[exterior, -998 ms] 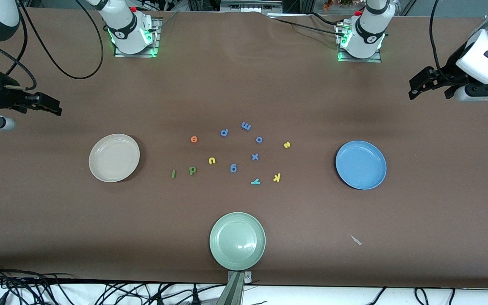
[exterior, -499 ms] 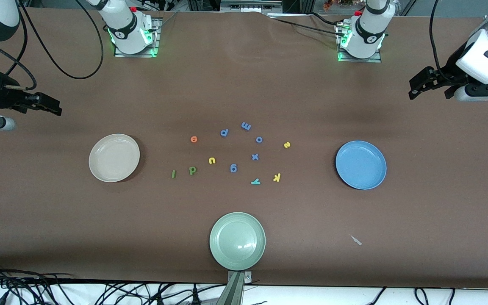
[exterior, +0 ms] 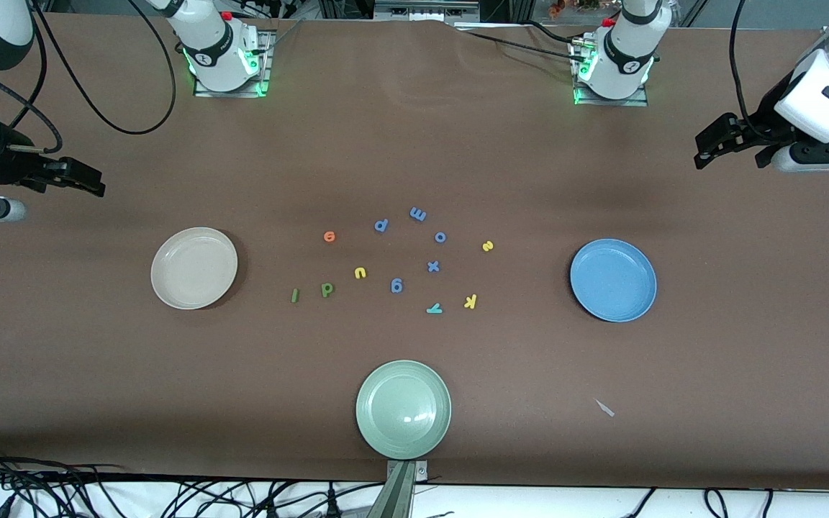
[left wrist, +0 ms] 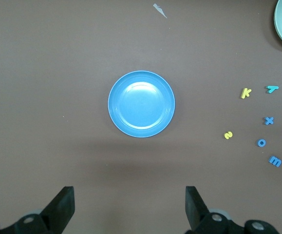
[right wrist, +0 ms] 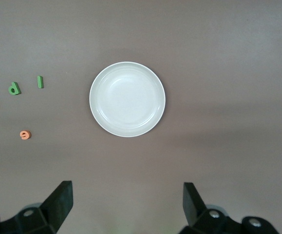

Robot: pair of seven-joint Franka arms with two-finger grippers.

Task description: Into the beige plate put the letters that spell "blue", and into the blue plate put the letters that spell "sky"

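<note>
Opening step, nothing sorted: beige plate (exterior: 193, 267) and blue plate (exterior: 613, 280) lie bare at either end of the letter cluster, green "l" (exterior: 295, 295) nearest the beige plate, its long axis running roughly toward the front camera. Left gripper (left wrist: 128, 207) and right gripper (right wrist: 126, 204) hover wide open, empty, near their table ends. Next move, likely: reach in and pinch a letter across its thin stroke.

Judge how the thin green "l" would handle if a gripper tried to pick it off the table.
The green "l" lies flat, small and narrow, so it probably offers little edge to pinch. It looks very light, so a nudge would likely slide it, not roll it.
</note>
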